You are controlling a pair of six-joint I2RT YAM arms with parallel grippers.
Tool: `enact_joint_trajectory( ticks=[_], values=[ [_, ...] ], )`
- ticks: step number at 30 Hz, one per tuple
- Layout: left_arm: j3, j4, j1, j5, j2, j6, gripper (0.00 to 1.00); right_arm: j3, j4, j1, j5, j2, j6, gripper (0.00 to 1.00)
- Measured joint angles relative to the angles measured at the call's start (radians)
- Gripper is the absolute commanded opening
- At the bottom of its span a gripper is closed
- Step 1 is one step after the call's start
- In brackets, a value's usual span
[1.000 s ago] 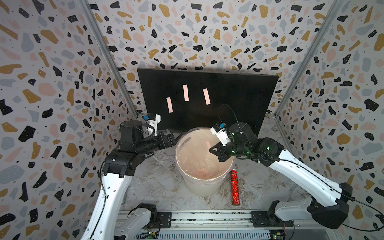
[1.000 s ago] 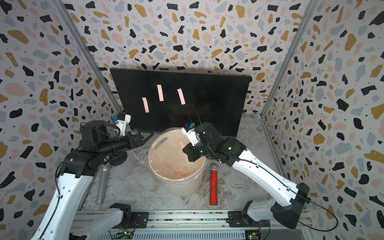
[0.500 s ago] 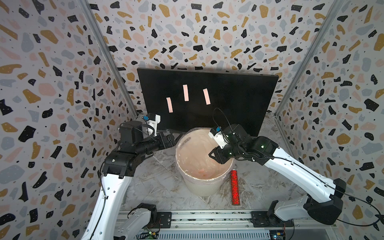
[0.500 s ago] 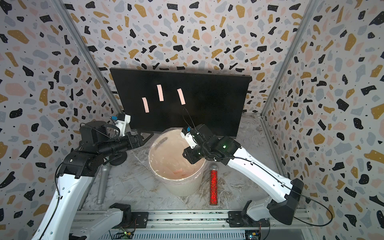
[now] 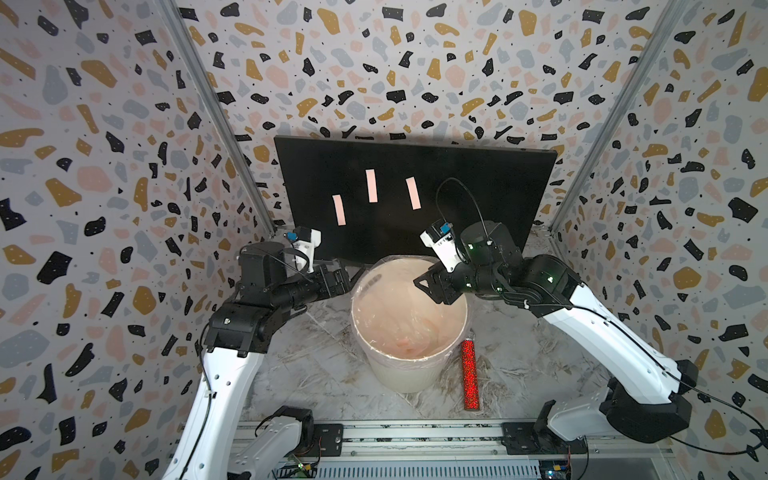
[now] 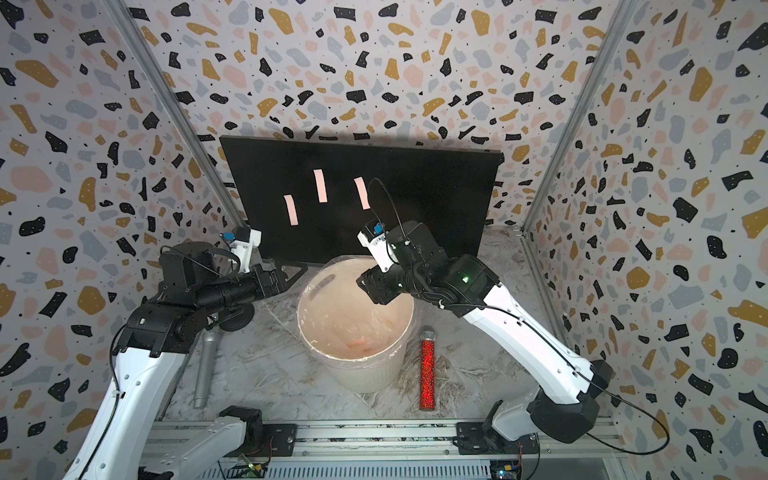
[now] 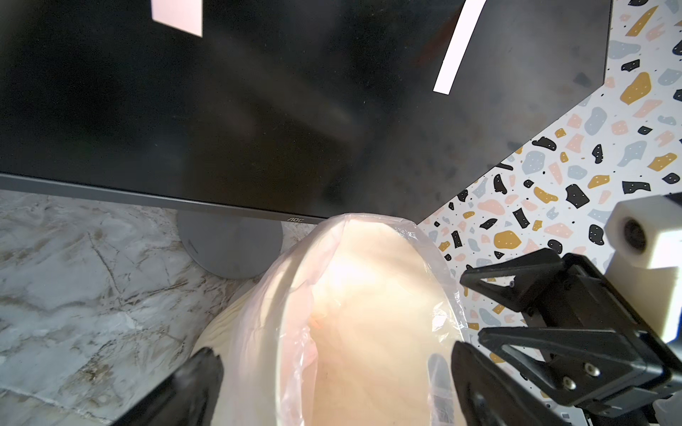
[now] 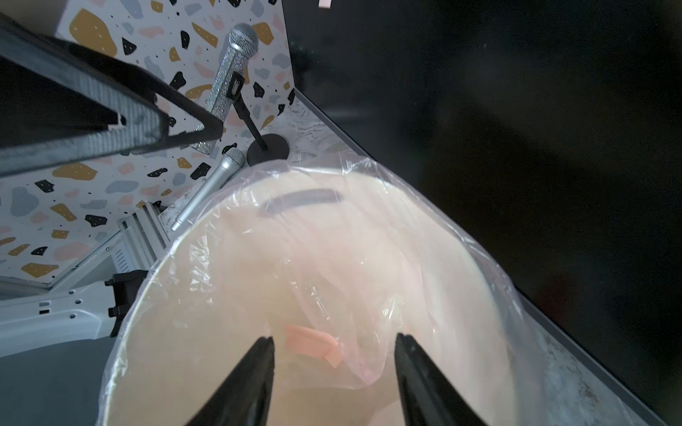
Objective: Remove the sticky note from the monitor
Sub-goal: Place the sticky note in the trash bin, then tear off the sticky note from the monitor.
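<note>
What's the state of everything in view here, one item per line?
monitor: standing, screen dark
sticky notes: three stuck to the screen
bin: upright, bag-lined, pink note lying inside
left gripper: open, empty, near the bin's rim
right gripper: open, empty, over the bin
red tube: lying flat beside the bin
silver microphone: lying flat on the table

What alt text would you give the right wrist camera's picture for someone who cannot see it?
The right end effector, its two black fingers apart, hangs over a white round bin lined with clear plastic, where a pink paper sticky note lies. A large black flat monitor stands beside the bin.
</note>
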Motion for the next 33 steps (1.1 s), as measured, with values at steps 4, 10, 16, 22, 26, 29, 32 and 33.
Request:
enact_joint_trajectory(
  ticks=[4,10,16,22,26,29,32,33],
  values=[
    [0.0,0.0,0.0,0.0,0.0,0.0,0.99,0.071,-0.001,-0.046,-0.017,0.046,0.003,0.59],
    [0.0,-0.001,0.0,0.0,-0.003,0.003,0.99,0.188,-0.001,-0.114,-0.052,0.129,0.018,0.59],
    [0.0,-0.001,0.0,0.0,-0.008,0.004,0.99,0.29,0.0,-0.167,-0.092,0.212,0.047,0.59],
    [0.0,-0.001,0.0,0.0,-0.015,0.004,0.99,0.358,0.003,-0.203,-0.118,0.285,0.073,0.6],
    [0.0,-0.002,0.0,0.0,-0.021,0.005,0.99,0.371,0.011,-0.217,-0.125,0.313,0.082,0.61],
    [0.0,-0.002,0.0,0.0,-0.023,0.007,0.99,0.371,0.024,-0.222,-0.124,0.326,0.087,0.61],
    [0.0,-0.002,0.0,0.0,-0.023,0.01,0.99,0.371,0.033,-0.225,-0.124,0.339,0.089,0.61],
    [0.0,-0.002,0.0,0.0,-0.023,0.012,0.99,0.371,0.038,-0.225,-0.124,0.342,0.089,0.61]
  ],
)
